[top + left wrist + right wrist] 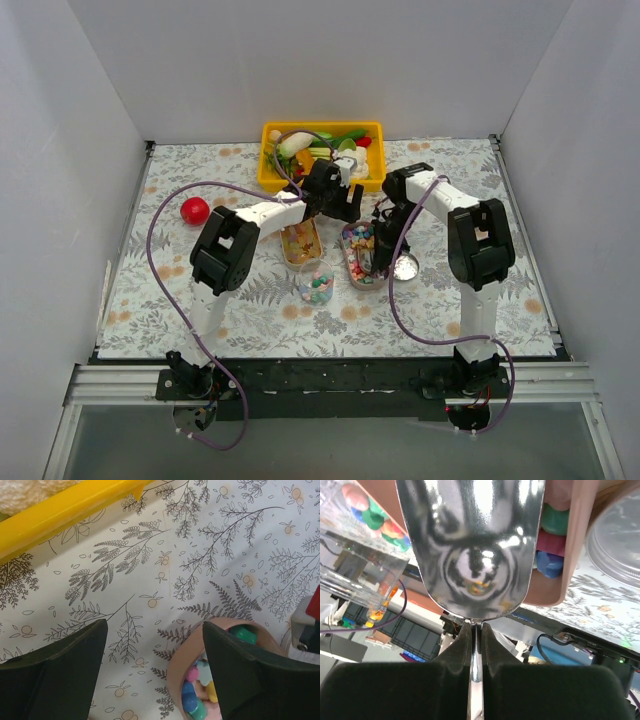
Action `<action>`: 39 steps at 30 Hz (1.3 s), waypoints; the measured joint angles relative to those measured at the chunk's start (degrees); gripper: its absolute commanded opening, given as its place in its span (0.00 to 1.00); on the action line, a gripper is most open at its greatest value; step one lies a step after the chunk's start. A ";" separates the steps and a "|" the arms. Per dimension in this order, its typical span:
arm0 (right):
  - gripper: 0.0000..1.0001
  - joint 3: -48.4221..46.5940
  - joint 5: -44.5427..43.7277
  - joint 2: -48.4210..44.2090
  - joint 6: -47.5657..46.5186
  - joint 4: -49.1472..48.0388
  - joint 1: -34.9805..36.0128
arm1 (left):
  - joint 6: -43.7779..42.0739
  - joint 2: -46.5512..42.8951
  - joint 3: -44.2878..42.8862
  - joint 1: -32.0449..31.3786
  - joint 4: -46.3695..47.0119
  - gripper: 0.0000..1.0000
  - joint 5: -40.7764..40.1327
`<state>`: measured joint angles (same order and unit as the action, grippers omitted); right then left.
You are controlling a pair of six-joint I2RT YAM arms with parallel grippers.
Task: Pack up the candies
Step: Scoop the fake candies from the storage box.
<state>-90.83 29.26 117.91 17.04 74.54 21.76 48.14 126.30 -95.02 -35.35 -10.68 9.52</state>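
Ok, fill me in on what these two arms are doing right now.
The right gripper is shut on the handle of a metal scoop, held at the tan tray of pastel candies. A clear jar beside that tray already holds some candies. The left gripper is open and empty, hovering over the table near the yellow bin.

Two arms (225, 250), two trays (284, 250), one jar (303, 292), one yellow bin (266, 160), one red ball (195, 210), one lid (405, 266), one scoop (475, 545), countless candies (320, 284).
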 measured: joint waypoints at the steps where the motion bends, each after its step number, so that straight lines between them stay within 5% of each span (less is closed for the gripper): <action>1: 0.01 -0.22 -0.22 0.24 0.00 0.09 -0.31 | -0.07 0.00 0.07 0.00 -0.02 0.73 0.02; 21: 0.01 -12.92 -13.75 7.30 -0.81 1.40 -0.57 | -0.13 0.04 0.07 -0.57 0.66 0.72 3.87; 39: 0.01 -15.19 -18.08 9.94 -0.39 2.08 1.31 | 0.96 1.90 1.81 -1.62 3.48 0.59 4.55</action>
<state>-106.02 11.18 127.85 16.64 76.62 23.07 49.10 128.20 -93.21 -36.97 -7.20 14.06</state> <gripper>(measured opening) 0.077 0.601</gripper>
